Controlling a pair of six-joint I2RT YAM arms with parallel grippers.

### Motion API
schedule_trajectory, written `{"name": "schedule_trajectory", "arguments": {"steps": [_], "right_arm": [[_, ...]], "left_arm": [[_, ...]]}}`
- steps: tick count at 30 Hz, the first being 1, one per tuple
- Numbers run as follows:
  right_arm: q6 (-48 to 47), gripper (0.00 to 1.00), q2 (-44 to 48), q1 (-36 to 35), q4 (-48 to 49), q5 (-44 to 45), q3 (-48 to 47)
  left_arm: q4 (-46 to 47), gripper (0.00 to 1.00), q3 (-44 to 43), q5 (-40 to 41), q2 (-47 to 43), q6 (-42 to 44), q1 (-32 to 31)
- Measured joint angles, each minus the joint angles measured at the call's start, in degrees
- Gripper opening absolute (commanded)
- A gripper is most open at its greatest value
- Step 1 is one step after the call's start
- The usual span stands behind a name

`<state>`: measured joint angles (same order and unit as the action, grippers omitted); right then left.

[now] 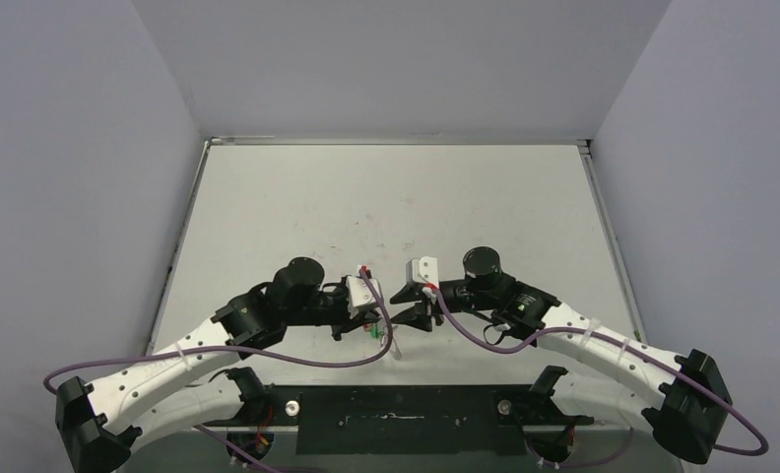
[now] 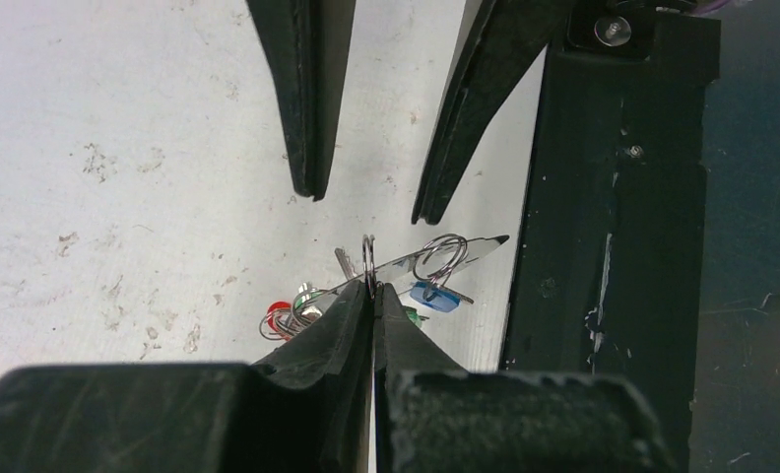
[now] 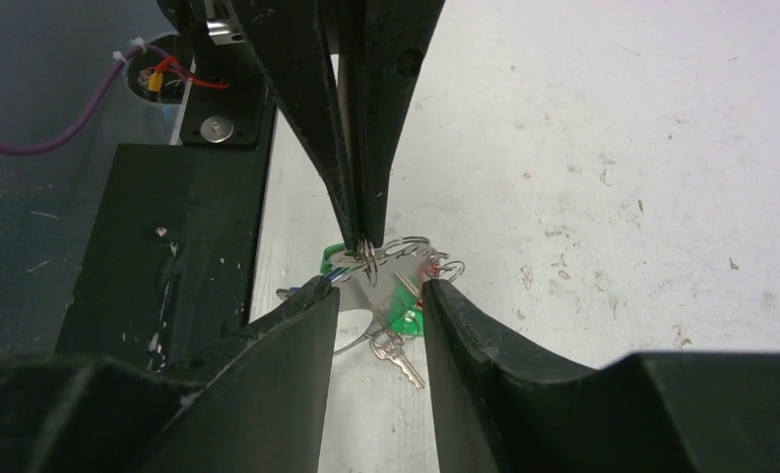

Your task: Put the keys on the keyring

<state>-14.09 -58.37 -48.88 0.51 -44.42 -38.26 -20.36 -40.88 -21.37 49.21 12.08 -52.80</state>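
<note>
My left gripper [image 2: 374, 291] is shut on the rim of the keyring [image 2: 455, 251], pinching it at one of its small wire loops and holding the silver strip well above the table. Keys hang from it by a blue tag [image 2: 433, 296], a red tag [image 2: 280, 308] and a green tag [image 3: 404, 317]. A small silver key [image 3: 401, 360] dangles by the green tag. My right gripper [image 3: 371, 291] faces the left one, open. Its fingers [image 3: 312, 305] point toward the held wire loop without touching it. From above, both grippers [image 1: 374, 320] [image 1: 406, 313] meet near the table's front edge.
The black base plate [image 2: 613, 246] runs along the near edge right beside the keyring. Purple cables [image 1: 297, 360] loop off both arms. The white table [image 1: 386, 197] stretches back to grey walls on three sides.
</note>
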Motion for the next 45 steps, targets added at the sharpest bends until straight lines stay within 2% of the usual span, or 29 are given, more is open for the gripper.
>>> {"name": "schedule_trajectory", "arguments": {"steps": [4, 9, 21, 26, 29, 34, 39, 45], "right_arm": [[1.6, 0.36, -2.0, -0.1, 2.9, -0.4, 0.0], [2.8, 0.28, -4.2, -0.3, 5.2, -1.0, 0.0], [3.2, 0.25, -5.5, -0.7, 6.3, -2.7, 0.0], [3.0, 0.12, -6.3, -0.7, 6.2, -3.7, 0.0], [2.8, 0.00, -6.4, -0.7, 6.0, -4.2, 0.0], [2.5, 0.00, -6.4, -0.7, 5.6, -4.7, 0.0], [2.6, 0.00, -6.3, -0.7, 5.9, -4.6, 0.0], [4.5, 0.00, -5.5, -0.7, 7.6, -3.0, 0.4]], "left_arm": [[-0.1, 0.00, -0.3, -0.9, 0.6, 0.4, 0.0], [0.0, 0.00, -0.3, -1.9, 0.9, 0.5, 0.0], [0.0, 0.00, -0.3, -2.3, 1.2, 0.5, 0.0], [0.1, 0.00, -0.3, -2.4, 1.2, 0.5, 0.0], [0.2, 0.00, -0.3, -2.4, 1.2, 0.6, 0.0], [0.1, 0.00, -0.3, -2.4, 1.2, 0.6, 0.0], [0.5, 0.21, -0.1, -1.2, 0.5, 0.3, 0.0], [2.9, 0.25, 3.4, 2.3, -6.1, -0.5, 0.0]]}}
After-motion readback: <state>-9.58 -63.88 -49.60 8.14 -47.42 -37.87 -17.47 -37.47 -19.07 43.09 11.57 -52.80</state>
